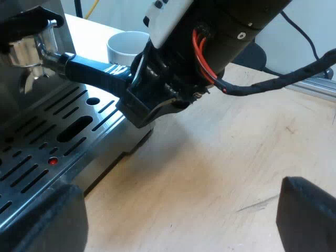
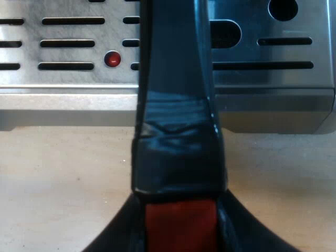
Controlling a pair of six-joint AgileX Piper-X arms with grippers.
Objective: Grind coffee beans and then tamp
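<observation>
**Holder held at the machine by the right claw; grinding step judged in hand**

- The holder (image 1: pixel 27 50) was noted with its metal head tucked up under the machine (image 1: pixel 29 22). Its dark handle (image 2: pixel 176 105) reached out over the drip tray (image 1: pixel 47 149) toward the table (image 1: pixel 226 157).
- The right claw (image 1: pixel 155 84) was found clenched on the outer end of the handle. In the right wrist view its black fingers (image 2: pixel 115 239) were seen pressed against either side of the red end (image 2: pixel 181 223).
- The left claw (image 1: pixel 176 212) was recorded as released. Its fingers were set wide apart over the bare table just beside the tray, and nothing was grasped.
- A white mug (image 1: pixel 128 44) was noted on the table beyond the handle, near the machine.
- A small red dot (image 2: pixel 112 59) was seen among the tray's slots.

Whether the head was locked in or only seated could not be told. The inside of the basket was hidden, so no grounds could be confirmed.

The step was judged to be the grinding stage, with the holder presented at the machine. Tamping was judged not yet done.

The next move was judged to call for:
- a firm grip at the red end;
- the handle carried level, so that nothing is spilled from the basket;
- any turn made about the head, not pulled straight out;
- care taken with the mug close behind the right arm.

The free left claw was judged available for the tamping work.
</observation>
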